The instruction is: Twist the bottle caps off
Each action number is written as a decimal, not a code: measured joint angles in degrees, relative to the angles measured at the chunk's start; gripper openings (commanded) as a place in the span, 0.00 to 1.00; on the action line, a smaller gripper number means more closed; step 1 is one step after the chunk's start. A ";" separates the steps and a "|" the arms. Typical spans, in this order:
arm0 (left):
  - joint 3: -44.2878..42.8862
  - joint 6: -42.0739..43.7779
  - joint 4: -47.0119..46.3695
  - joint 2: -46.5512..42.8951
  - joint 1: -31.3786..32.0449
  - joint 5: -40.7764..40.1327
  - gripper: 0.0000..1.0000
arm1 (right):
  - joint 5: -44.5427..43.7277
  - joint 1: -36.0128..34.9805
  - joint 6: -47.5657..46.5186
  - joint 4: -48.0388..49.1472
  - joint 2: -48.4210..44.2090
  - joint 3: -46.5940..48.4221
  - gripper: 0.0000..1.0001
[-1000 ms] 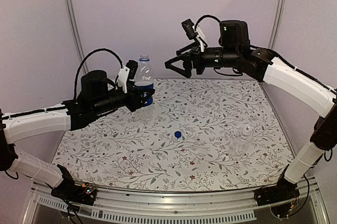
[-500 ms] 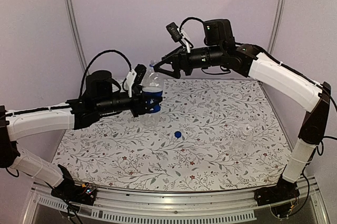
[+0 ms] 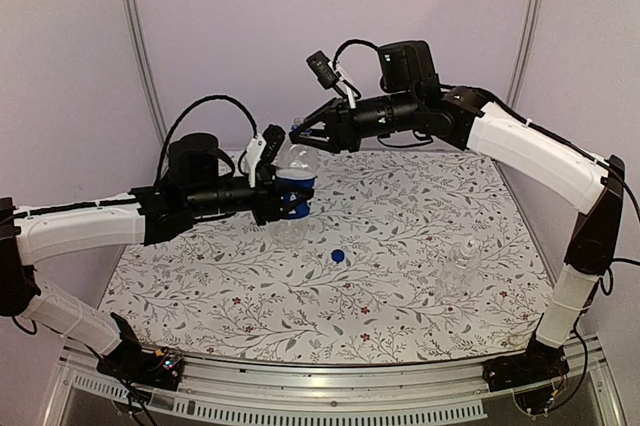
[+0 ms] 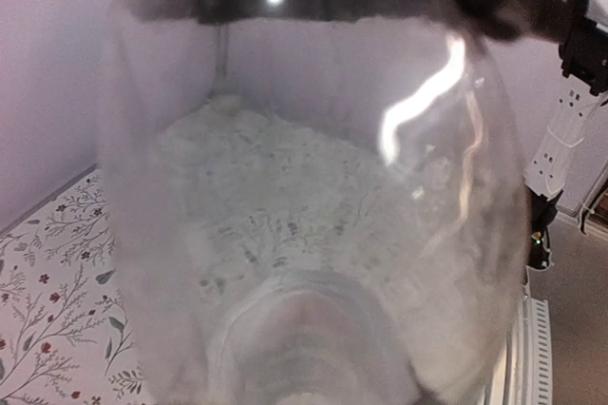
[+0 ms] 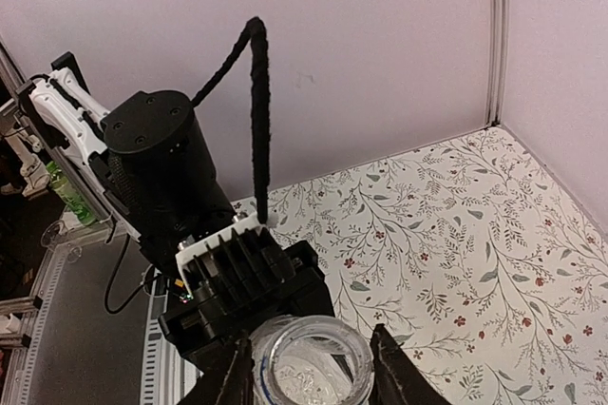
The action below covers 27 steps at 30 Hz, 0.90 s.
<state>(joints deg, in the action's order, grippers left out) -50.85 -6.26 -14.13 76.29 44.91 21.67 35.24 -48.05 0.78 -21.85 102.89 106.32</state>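
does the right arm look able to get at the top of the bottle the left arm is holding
Likely yes: the right fingers flank the labelled bottle at its top with nothing between, while the left fingers hold its body.

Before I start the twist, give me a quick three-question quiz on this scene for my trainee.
1. True or false: the blue cap lies loose on the mat.
2. Which tool grips the labelled bottle by its body? A) left tool B) right tool
3. How many bottles are lifted off the mat?
Key: 1 true; 2 A; 3 one, since the unlabelled bottle stands on the mat.
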 measured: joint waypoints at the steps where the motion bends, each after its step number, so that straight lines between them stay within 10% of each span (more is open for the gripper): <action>1: 0.00 0.09 0.07 0.02 0.02 -0.02 0.40 | 0.04 0.00 -0.09 0.04 0.00 0.00 0.26; 5: -0.15 0.87 0.42 0.35 0.04 -0.24 0.45 | 0.42 0.13 0.72 -0.07 0.00 -0.02 0.01; 9: -0.55 0.87 1.42 0.37 0.07 -0.46 0.52 | 0.22 0.13 0.68 0.02 0.00 -0.17 0.00; 14: -1.11 0.52 3.04 0.50 0.11 -1.81 0.99 | -2.69 0.24 0.55 0.17 -0.07 -0.81 0.00; 27: -2.10 0.13 4.96 -2.75 0.22 -14.49 1.00 | -19.30 2.43 -2.32 1.84 2.03 -4.39 0.00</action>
<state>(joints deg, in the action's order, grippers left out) -52.95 -6.13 -9.17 73.54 45.12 7.18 15.94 -45.63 -1.54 -20.01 104.92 101.93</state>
